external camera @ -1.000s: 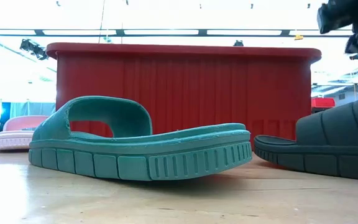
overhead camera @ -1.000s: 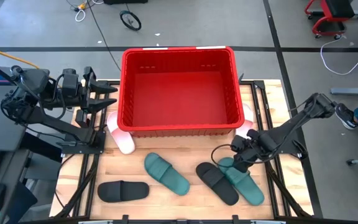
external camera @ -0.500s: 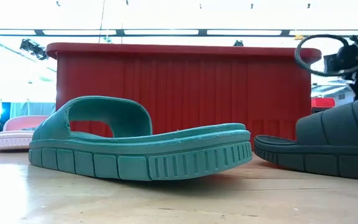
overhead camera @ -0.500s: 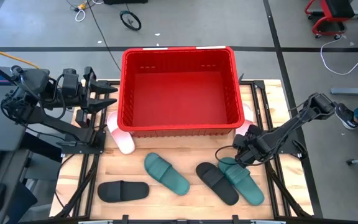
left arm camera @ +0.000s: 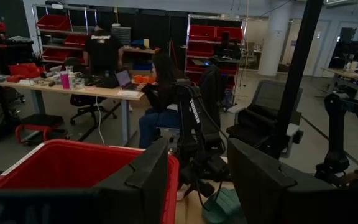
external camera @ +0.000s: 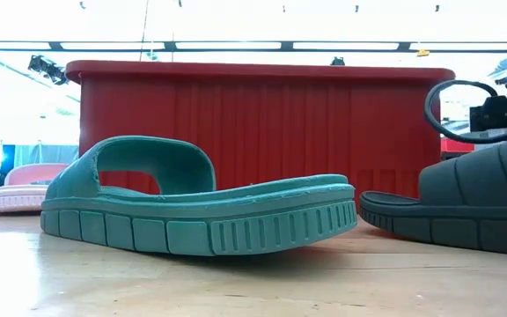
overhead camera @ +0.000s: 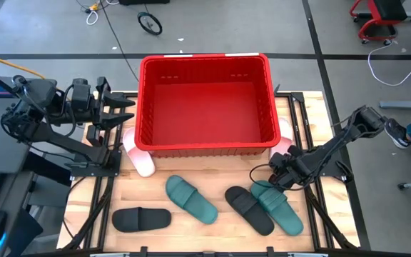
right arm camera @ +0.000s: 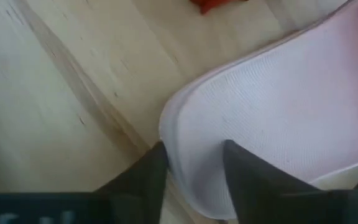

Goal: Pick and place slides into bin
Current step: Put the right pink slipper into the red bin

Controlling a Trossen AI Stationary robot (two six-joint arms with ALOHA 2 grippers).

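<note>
Right gripper [overhead camera: 275,173] is reaching low beside the bin's [overhead camera: 205,148] right corner, where a pale pink slide [overhead camera: 284,134] is peeking out; the bin is sitting empty, so all placing is left. Two teal slides [overhead camera: 191,199], two black ones [overhead camera: 141,218] and another pink [overhead camera: 135,153] are lying on the table. Left gripper [overhead camera: 128,111] is waiting, spread, at the bin's left. Right wrist view: fingers [right arm camera: 143,171] are straddling the pink slide's [right arm camera: 291,124] edge, parted.
</note>
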